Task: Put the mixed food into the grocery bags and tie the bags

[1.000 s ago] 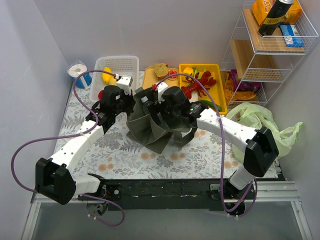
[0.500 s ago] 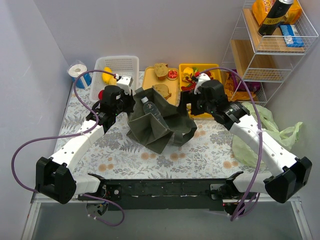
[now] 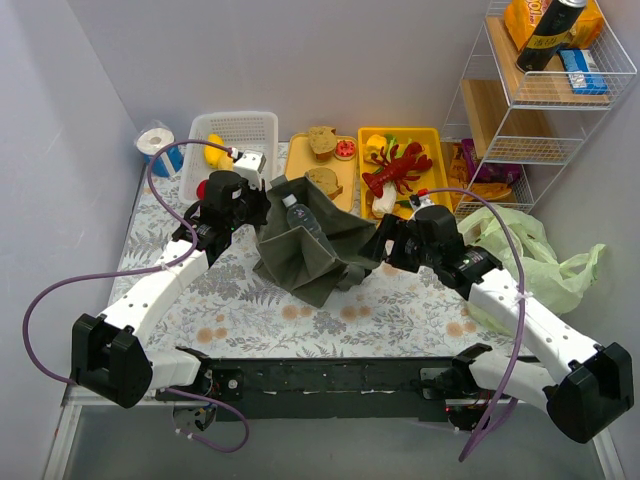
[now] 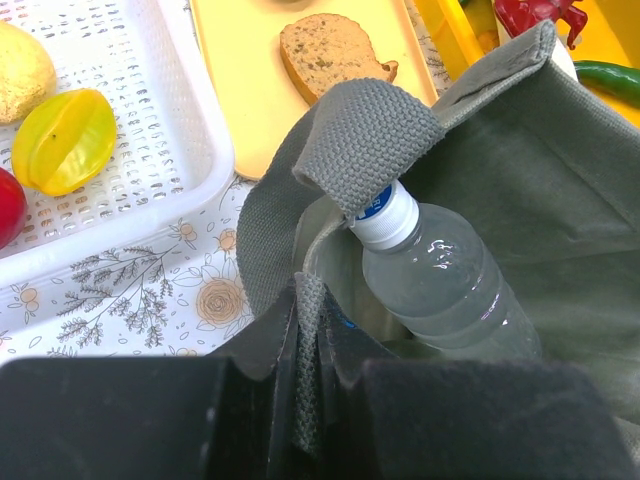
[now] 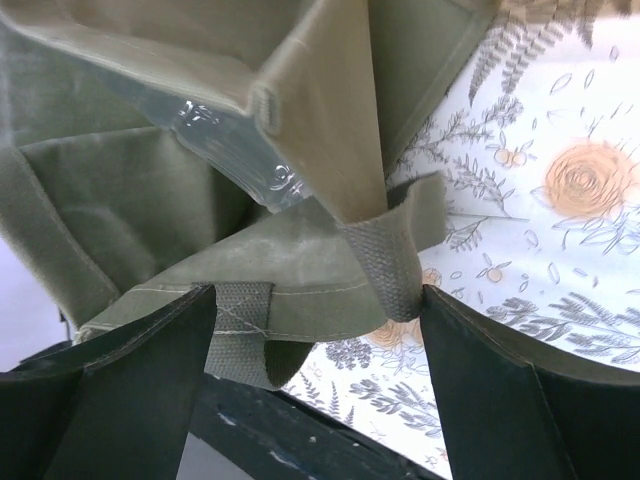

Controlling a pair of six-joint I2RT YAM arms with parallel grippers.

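The dark olive fabric tote point(image 3: 310, 255) is pinched by the left gripper point(image 4: 308, 335). Its strap point(image 5: 385, 265) is straddled by the wide-open right gripper point(image 5: 318, 305).

No word, brand or number can be read anywhere. The water bottle point(image 4: 440, 290) standing in the fabric tote point(image 4: 540, 200) carries a scrap of blue print on top of its white cap point(image 4: 388, 218) — too blurred to make out. On the wire shelf point(image 3: 488, 118) past the desk's far right corner, the orange packet point(image 3: 522, 18), the dark bottle point(image 3: 548, 35) and the blue box point(image 3: 582, 70) bear markings — all too small to read.
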